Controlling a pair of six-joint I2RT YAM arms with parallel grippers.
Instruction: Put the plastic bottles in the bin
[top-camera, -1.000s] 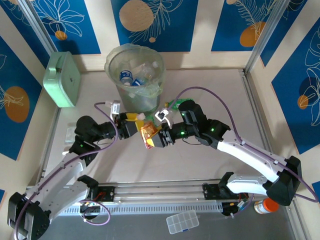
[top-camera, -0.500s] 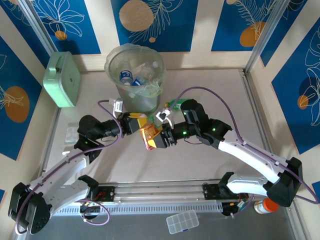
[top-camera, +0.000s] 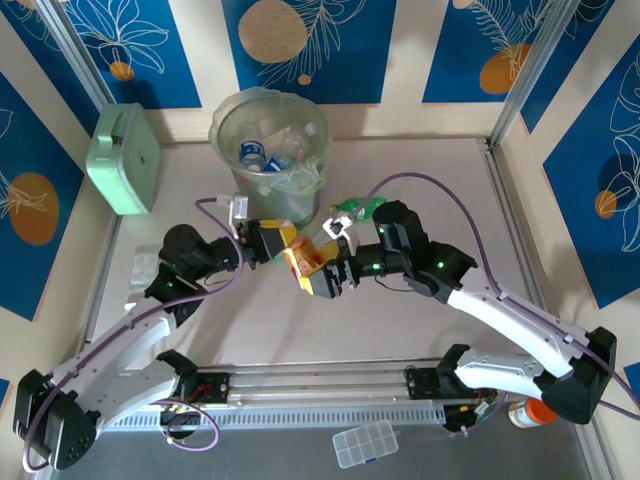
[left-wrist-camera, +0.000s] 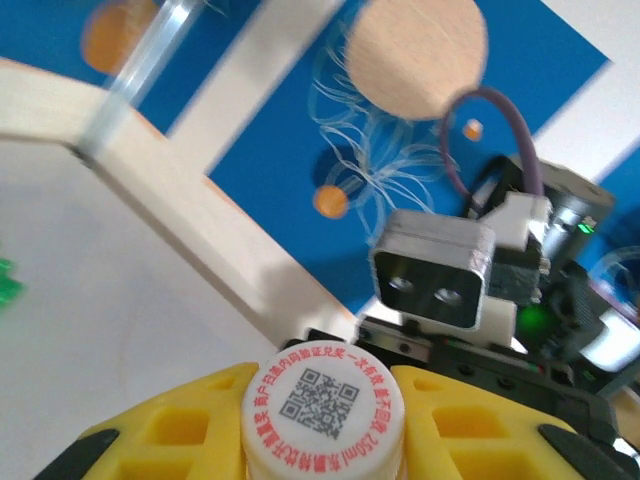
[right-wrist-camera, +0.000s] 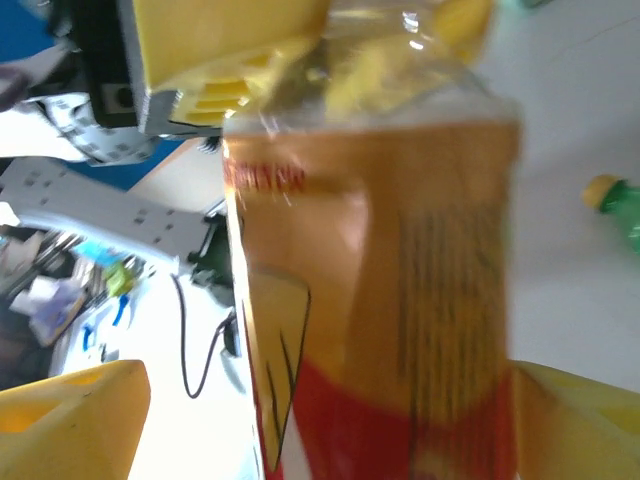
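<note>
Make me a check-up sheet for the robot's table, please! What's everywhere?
Surface: pale grey table, no spills seen.
Job's things: tall round grey-green bin with bottles inside; orange-labelled clear plastic bottle between both grippers; green yellow-capped bottle lying by the right arm.
Clutter: mint-green square box; orange-lidded white jar; clear compartment box.
Grippers: left gripper shut on the bottle's cap; right gripper open around its body.
Cables: purple cables looping over both arms.
Surroundings: blue-and-cream leaf-patterned walls.

The bottle (top-camera: 298, 262) has a seemingly orange-and-red label (right-wrist-camera: 400, 330) and a white, QR-printed cap (left-wrist-camera: 323, 407).
</note>
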